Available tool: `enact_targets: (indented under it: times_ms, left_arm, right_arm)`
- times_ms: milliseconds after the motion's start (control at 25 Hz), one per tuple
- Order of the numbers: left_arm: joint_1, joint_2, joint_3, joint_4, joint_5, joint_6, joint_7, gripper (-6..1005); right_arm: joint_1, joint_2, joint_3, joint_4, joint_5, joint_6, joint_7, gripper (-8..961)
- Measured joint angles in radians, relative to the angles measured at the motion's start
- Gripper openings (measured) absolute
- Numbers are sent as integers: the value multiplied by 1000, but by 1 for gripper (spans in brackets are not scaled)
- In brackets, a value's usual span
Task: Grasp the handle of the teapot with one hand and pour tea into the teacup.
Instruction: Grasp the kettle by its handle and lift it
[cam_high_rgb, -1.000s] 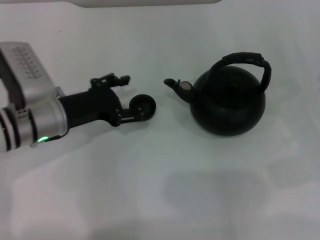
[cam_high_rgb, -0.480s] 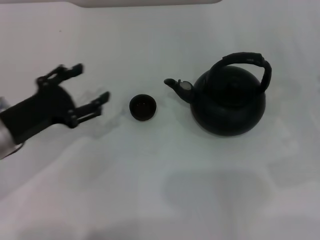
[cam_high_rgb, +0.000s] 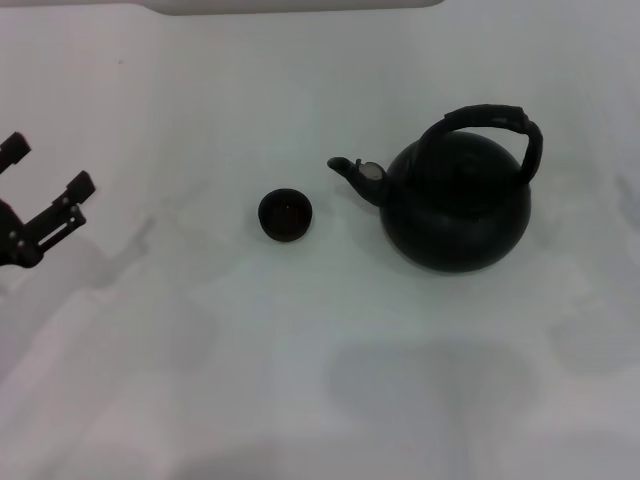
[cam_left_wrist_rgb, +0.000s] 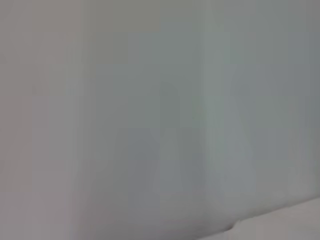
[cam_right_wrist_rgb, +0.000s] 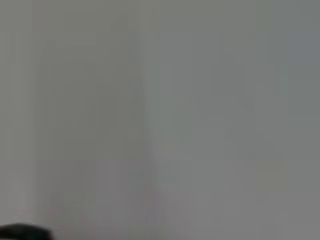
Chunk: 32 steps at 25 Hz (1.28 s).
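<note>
Head view: teapot (cam_high_rgb: 458, 205) upright on the white bench (cam_high_rgb: 300, 380), handle (cam_high_rgb: 490, 125) ungrasped, so pouring not begun. Teacup (cam_high_rgb: 285, 215) just off the spout, apart from it. Left gripper (cam_high_rgb: 30, 195) far beyond the teacup from the teapot, fingers spread wide, empty. Nothing blocks the handle.

Left wrist view: blank surface only.

Right wrist view: likewise, but for a dark shape in the bottom left corner; right gripper unseen.

My left gripper (cam_high_rgb: 45, 170) sits at the far left edge of the head view, raised above the surface. Its two black fingers (cam_high_rgb: 75, 188) are spread wide apart with nothing between them, tips pointing up and to the right. Only the fingers and a bit of the black gripper body show; the arm behind them is cut off. My right arm is out of sight in every view.
</note>
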Motion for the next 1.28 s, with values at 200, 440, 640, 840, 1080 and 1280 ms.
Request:
enact_targets:
  times_ms: [200,440,640,840,1080,1280]
  left_arm:
    - [-3,3,-53,-35,24,-26,37,862]
    - [-17,3,-77,-77,35,-83,71,862]
    - [-23,4,-78,-83,36,-120,71,862]
    - [-24,1,-78,-82,37,-113,72,861]
    - [-27,-3,-74,-77,37,-78,72,861]
    - [-29,-4,-70,-80,37,-25,73,861]
  right_arm:
    - [2,3,0,-35,-157,4,100,688]
    - [-1,27,-4,-110,-244,9,153,685]
    - [4,30,-63,-170,-266,14,220,683]
    - [6,35,-113,-179,-260,30,225,681]
    - [23,46,-147,-176,-248,92,232,679]
    - [53,45,-158,-174,-207,130,238,677]
